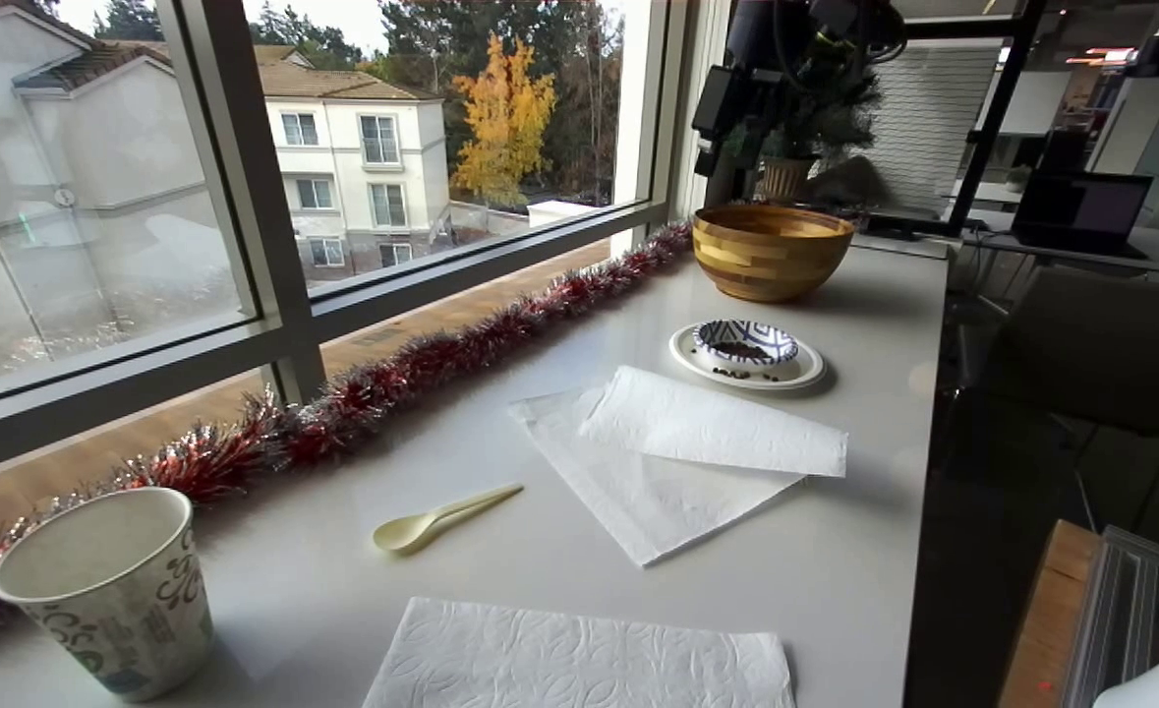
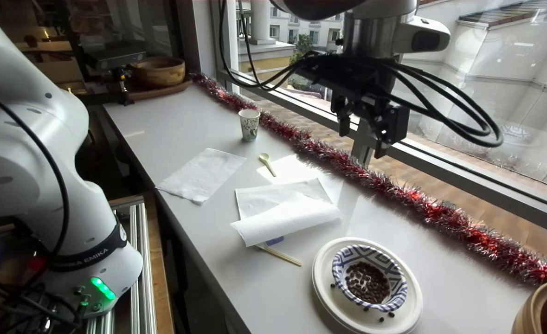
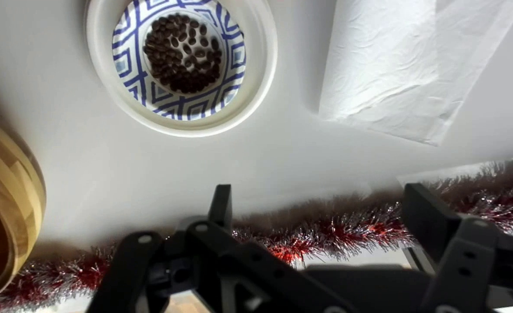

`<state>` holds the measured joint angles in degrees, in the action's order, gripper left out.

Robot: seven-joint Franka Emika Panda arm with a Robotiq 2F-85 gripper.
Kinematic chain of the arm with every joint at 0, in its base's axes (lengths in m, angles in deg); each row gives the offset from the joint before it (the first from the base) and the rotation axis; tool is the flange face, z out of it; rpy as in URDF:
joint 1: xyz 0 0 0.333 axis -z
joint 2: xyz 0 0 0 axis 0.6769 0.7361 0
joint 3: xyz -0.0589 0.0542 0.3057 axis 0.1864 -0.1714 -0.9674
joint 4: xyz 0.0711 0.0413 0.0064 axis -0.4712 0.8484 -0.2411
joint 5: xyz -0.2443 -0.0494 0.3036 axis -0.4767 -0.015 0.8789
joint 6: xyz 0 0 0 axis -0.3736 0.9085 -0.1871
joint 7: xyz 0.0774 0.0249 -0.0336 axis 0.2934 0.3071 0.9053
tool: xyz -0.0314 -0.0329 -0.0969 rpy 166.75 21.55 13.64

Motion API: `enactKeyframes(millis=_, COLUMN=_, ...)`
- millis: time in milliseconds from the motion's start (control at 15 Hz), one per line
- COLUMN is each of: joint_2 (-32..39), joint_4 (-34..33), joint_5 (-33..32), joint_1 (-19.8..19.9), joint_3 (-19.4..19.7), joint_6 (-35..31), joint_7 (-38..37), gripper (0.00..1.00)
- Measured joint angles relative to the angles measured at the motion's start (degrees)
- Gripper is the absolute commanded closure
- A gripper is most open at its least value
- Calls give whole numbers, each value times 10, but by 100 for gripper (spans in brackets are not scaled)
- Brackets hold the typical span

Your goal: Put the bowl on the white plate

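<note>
The small bowl [image 1: 771, 339] with a blue-and-white patterned rim sits upright on the white plate [image 1: 682, 356]. Dark brown beans lie inside it, and a few lie loose on the plate beside it. The bowl [image 2: 397, 278] and plate [image 2: 320, 273] also show in an exterior view. In the wrist view the bowl [image 3: 235, 56] rests within the plate's rim [image 3: 263, 65] at upper left. My gripper [image 2: 363, 139] hangs well above the table near the window, apart from the bowl. Its fingers [image 3: 318, 189] are wide apart with nothing between them.
A large wooden bowl [image 1: 771, 261] stands beyond the plate. White napkins [image 1: 717, 423] lie near the plate, with a pale spoon [image 1: 446, 518] and a paper cup [image 1: 117, 600] farther off. Red-silver tinsel [image 2: 408, 197] runs along the window side. Cables loop around my wrist.
</note>
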<state>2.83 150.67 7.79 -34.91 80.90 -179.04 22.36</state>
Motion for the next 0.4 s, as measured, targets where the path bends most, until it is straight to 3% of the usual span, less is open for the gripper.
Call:
enactKeyframes(millis=200, joint_2=2, joint_4=-20, joint_5=1, joint_1=-22, joint_3=-36, joint_6=13, joint_7=-104, gripper=0)
enactKeyframes(millis=400, joint_2=3, joint_4=-25, joint_5=1, joint_1=-25, joint_3=-40, joint_6=19, joint_7=-122, gripper=0)
